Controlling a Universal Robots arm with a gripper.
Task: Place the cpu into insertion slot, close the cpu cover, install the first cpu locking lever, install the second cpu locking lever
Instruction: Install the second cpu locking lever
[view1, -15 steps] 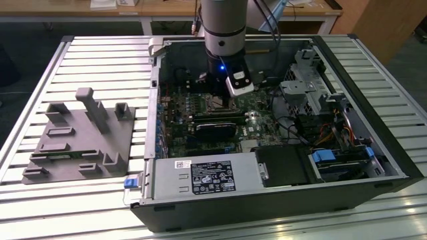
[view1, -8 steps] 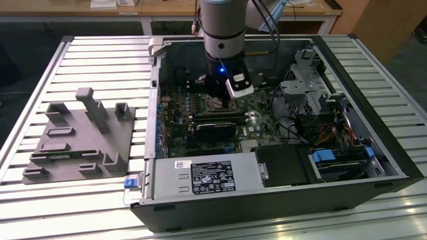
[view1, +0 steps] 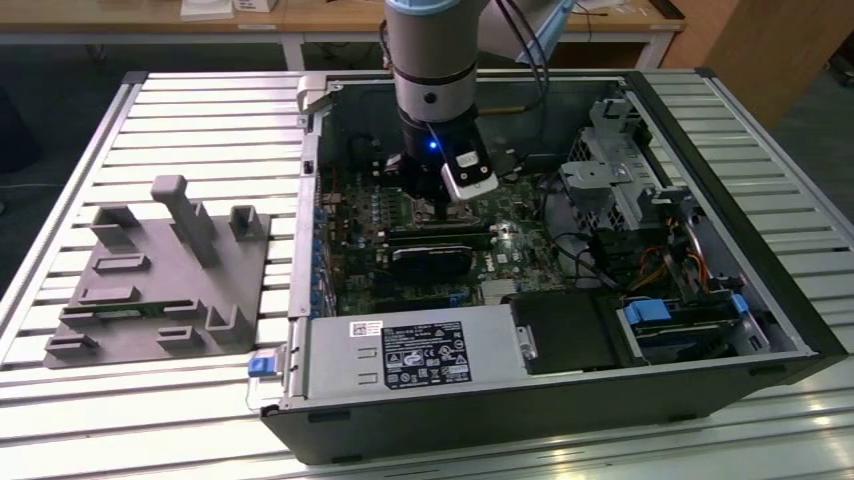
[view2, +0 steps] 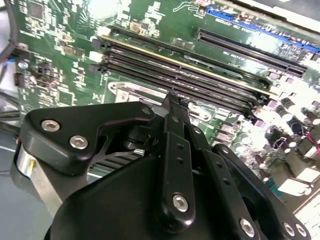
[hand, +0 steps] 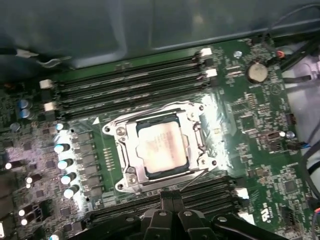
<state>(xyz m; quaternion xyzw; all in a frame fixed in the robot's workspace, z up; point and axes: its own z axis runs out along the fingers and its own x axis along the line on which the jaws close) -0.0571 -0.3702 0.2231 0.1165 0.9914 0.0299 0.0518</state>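
In the first wrist view the cpu, its silvery top catching the light, lies flat in the insertion slot on the green board. The silver cpu cover is folded down around it as a frame. A thin locking lever runs along the socket edge nearest my gripper, whose black fingers are shut together just beside that edge. The second wrist view looks along the shut gripper, with the socket's silver rim just past its tip. From the exterior view, the gripper hangs low inside the open computer case.
Rows of black memory slots flank the socket. Capacitors and a coin battery stand nearby. Inside the case are a long black card, a power supply and a drive cage. A grey fixture sits on the slatted table.
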